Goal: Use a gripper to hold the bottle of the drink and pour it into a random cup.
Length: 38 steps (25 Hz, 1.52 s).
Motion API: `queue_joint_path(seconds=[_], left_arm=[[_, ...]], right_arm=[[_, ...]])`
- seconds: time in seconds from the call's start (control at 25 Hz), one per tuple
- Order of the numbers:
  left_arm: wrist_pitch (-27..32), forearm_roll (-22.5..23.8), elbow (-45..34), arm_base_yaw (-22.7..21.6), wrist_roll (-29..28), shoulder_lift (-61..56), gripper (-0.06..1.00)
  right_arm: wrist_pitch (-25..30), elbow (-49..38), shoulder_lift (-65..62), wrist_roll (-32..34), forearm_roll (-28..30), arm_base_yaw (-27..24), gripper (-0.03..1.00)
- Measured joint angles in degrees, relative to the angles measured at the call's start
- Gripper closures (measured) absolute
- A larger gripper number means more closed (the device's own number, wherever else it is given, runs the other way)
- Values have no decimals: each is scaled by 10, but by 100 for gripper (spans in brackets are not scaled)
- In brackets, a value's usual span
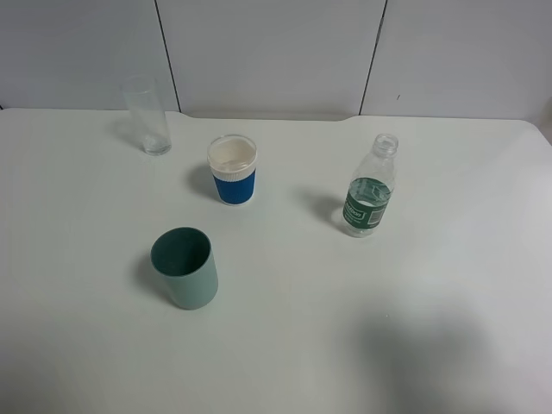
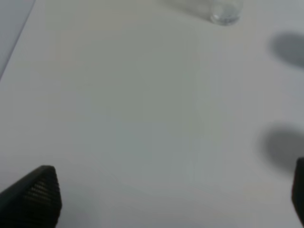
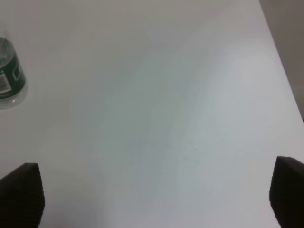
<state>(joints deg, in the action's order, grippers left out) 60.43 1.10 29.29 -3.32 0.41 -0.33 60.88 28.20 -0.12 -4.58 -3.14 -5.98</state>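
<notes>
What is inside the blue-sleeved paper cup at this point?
The cup shows only a bare white interior, nothing poured yet. Its very bottom is partly hidden by the near wall. The bottle still holds liquid.

Two cups (image 1: 233,171) (image 1: 185,267), one glass (image 1: 147,114), one bottle (image 1: 371,187).

text: none legible | bottle of the drink (image 1: 370,194): dark green label, white print too small to read

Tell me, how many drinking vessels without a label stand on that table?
3: a tall clear glass at the back left, a blue-sleeved paper cup near the middle, and a grey-green cup nearest the front. None seems hidden.
</notes>
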Motion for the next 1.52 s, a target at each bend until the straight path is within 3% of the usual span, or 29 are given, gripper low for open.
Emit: queue_joint_path(seconds=[1.52], left_arm=[[0,0,0,0,0,0,-3]], right_arm=[[0,0,0,12,0,12,3]])
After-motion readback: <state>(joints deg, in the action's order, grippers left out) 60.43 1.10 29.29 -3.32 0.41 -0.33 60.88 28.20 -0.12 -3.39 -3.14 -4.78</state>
